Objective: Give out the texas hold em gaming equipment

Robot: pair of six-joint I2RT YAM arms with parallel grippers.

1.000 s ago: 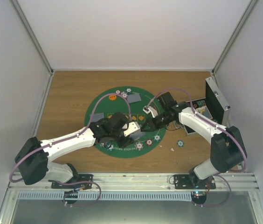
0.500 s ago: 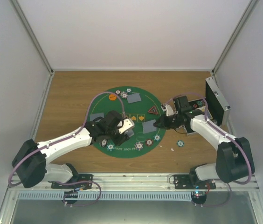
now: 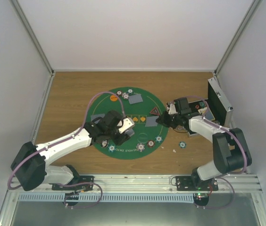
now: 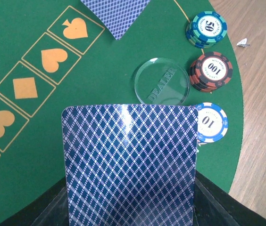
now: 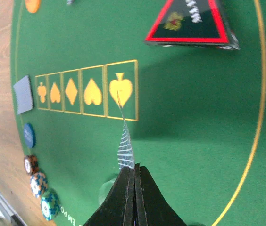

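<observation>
From the top camera, my right gripper [image 3: 162,120] has pulled back in the last second from the middle of the green mat [image 3: 112,107] to its right edge. That uncovers the triangular marker [image 3: 155,111]. My left gripper [image 3: 127,126] has barely moved over the mat's near-left part.

On the left wrist, the jaws are about half open and clamp the bottom of a patterned card [image 4: 129,165]. It hangs above the mat, over the clear dealer button [image 4: 162,87] and beside the 10 chip [image 4: 211,122].

On the right wrist, the fingers are pressed together, pinching an edge-on card [image 5: 124,146] over the mat just short of the spade box.

I judge both cards are yet to be dealt.
</observation>
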